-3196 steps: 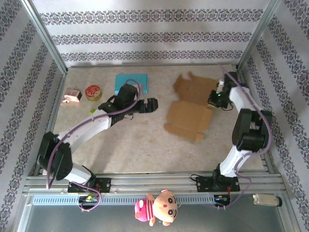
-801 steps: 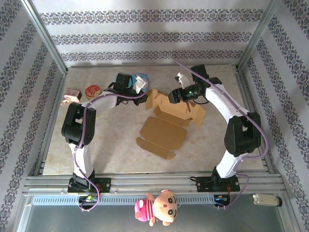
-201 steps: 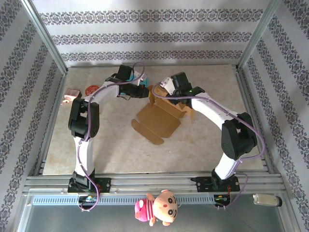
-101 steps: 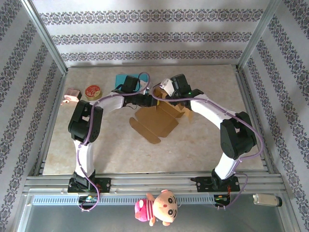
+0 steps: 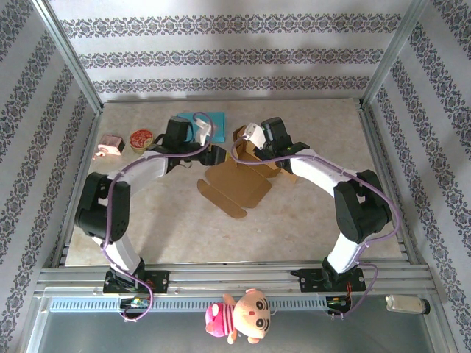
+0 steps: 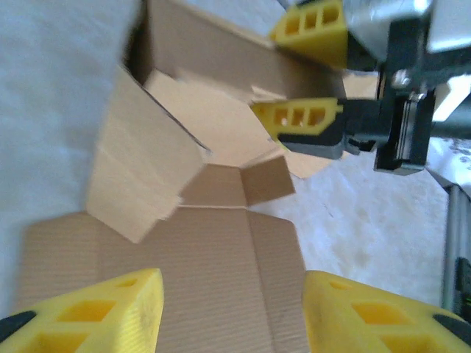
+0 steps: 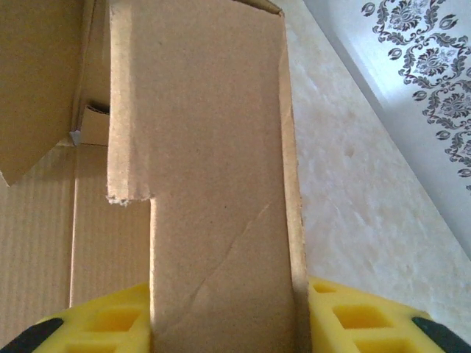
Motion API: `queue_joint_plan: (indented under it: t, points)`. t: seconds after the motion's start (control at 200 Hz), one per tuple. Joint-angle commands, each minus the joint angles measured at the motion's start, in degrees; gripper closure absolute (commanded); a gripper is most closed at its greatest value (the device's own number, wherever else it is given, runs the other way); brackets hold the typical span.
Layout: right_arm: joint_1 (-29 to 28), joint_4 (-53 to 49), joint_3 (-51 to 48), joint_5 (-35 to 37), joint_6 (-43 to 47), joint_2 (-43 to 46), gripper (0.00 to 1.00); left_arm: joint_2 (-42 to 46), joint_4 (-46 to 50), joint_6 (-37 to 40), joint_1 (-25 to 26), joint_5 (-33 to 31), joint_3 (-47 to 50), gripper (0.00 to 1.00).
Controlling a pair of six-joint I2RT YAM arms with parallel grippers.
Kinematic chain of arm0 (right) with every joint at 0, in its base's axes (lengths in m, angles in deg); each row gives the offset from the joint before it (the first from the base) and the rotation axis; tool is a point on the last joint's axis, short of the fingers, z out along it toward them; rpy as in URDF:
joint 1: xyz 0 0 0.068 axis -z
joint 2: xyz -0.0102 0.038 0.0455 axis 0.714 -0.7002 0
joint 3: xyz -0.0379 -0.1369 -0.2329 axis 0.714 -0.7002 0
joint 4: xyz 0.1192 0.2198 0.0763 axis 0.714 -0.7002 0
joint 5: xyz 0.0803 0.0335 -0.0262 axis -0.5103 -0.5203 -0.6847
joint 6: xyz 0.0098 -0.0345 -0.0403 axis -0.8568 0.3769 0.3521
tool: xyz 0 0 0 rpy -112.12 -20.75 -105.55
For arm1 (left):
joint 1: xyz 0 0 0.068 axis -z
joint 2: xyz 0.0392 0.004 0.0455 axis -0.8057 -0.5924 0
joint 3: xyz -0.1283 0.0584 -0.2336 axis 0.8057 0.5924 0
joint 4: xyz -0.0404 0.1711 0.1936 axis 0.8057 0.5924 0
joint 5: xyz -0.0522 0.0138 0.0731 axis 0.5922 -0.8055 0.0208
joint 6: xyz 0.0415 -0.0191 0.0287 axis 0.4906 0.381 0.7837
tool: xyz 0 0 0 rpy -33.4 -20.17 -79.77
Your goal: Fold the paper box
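**Top external view.** Paper box (image 5: 239, 184): brown corrugated blank, partly raised, centre frame on the table (image 5: 147, 220); near panel with its tabs lies flat toward lower centre; far walls stand toward upper centre. Left gripper (image 5: 215, 154): just left of the raised end. Right gripper (image 5: 241, 143): at the box's upper edge, on a standing wall. Sundries, upper left, well apart from the box: blue sheet (image 5: 213, 116); round tin (image 5: 140, 138); pink object (image 5: 110, 145). Plush toy (image 5: 239, 316): bottom centre, off the table.

**Left wrist view.** Left gripper (image 6: 229, 283): yellow fingers spread wide at the bottom corners, gripping nothing; flat panel of the paper box (image 6: 199, 235) beyond them; a loose side flap leans inward at left centre. Right gripper (image 6: 268, 73): upper right, jaws closed either side of the far wall.

**Right wrist view.** Right gripper (image 7: 228, 316): fingers at the bottom edge pinch a tall upright flap (image 7: 206, 147) of the box; the flap fills the gap between them.

**Step in hand, by judgement.** Raising the walls; right claw steadies one, left is free. Next move calls for the left claw to push the leaning side flap upright against the held wall, and a firm hold from the right so that wall does not drop.
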Motion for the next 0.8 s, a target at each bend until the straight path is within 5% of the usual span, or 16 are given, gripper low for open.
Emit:
queue_joint_plan:
  t: [0.0,0.115,0.345,0.795]
  points:
    - [-0.9,-4.3,-2.3,-1.2,1.3,-1.6,0.59,0.9,-3.6,9.3,-2.3,-5.4,0.3,0.46]
    - [-0.9,-4.5,-2.3,-1.7,1.6,-1.4,0.58,-4.4,0.8,21.4,-2.9,-5.6,-5.4,0.46]
    - [-1.0,-5.6,-2.0,-2.3,2.2,-0.8,0.57,-19.4,16.2,33.7,-1.7,2.7,-23.8,0.44]
    - [-1.0,-8.6,-0.1,-7.3,1.8,-1.0,0.56,-30.0,15.3,32.4,3.4,3.7,-33.3,0.50]
